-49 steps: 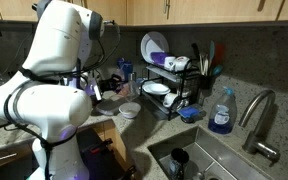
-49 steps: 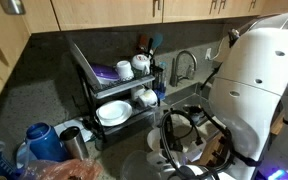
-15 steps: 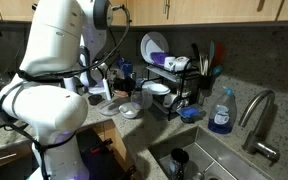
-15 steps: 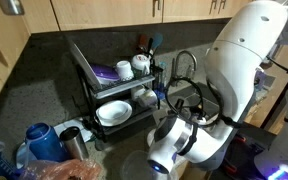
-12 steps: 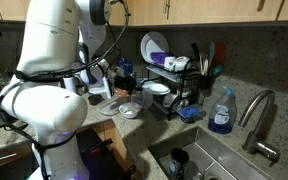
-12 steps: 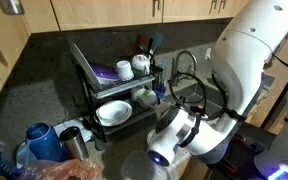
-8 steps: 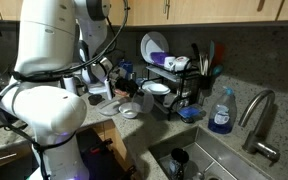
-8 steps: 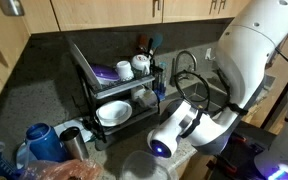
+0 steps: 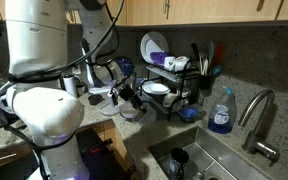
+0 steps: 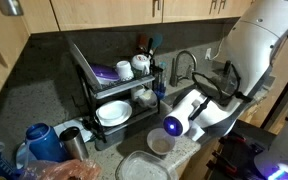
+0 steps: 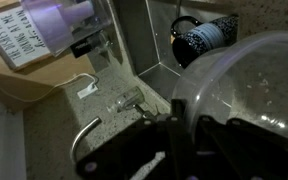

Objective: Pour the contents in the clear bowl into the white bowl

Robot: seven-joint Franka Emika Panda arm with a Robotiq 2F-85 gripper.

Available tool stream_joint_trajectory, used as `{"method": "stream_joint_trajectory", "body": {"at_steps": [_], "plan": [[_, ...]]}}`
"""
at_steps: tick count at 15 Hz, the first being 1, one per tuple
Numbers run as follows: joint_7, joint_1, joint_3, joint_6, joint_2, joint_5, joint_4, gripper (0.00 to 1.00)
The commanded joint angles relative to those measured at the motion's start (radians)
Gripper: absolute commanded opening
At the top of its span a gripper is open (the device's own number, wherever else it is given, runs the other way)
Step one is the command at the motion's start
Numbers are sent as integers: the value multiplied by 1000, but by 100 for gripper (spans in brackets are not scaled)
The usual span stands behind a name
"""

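In the wrist view the clear bowl (image 11: 239,85) fills the right side. My gripper (image 11: 174,118) is shut on its rim, one dark finger on each side of the glassy wall. In an exterior view the gripper (image 9: 125,97) hangs low over the counter in front of the dish rack. The pale clear bowl (image 9: 105,98) shows tilted at its right, and the white bowl (image 9: 134,113) sits to the left of it. In an exterior view the white bowl (image 10: 162,144) lies under the wrist, with a clear tray (image 10: 139,168) nearer the camera. What the clear bowl holds cannot be made out.
A black dish rack (image 9: 174,80) with plates and cups stands behind the bowls. A blue soap bottle (image 9: 221,112) and faucet (image 9: 260,112) stand by the sink (image 9: 209,158). A dark speckled object (image 11: 206,40) lies beyond the clear bowl. Blue kettles (image 10: 39,140) crowd one counter end.
The arm has swung the gripper and the clear bowl toward the dish rack and over the white bowl. The grip on the rim has stayed shut.
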Motion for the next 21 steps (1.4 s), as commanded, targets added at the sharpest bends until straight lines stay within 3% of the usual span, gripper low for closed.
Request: {"method": "stream_joint_trajectory", "body": {"at_steps": [1,11,21], "plan": [[68,-33,-31,174,-165,26,-141,1],[154,-95,-140,518,-337,2,-312,1],[265,-187,-217,818,-275,-93,-298,1]]}}
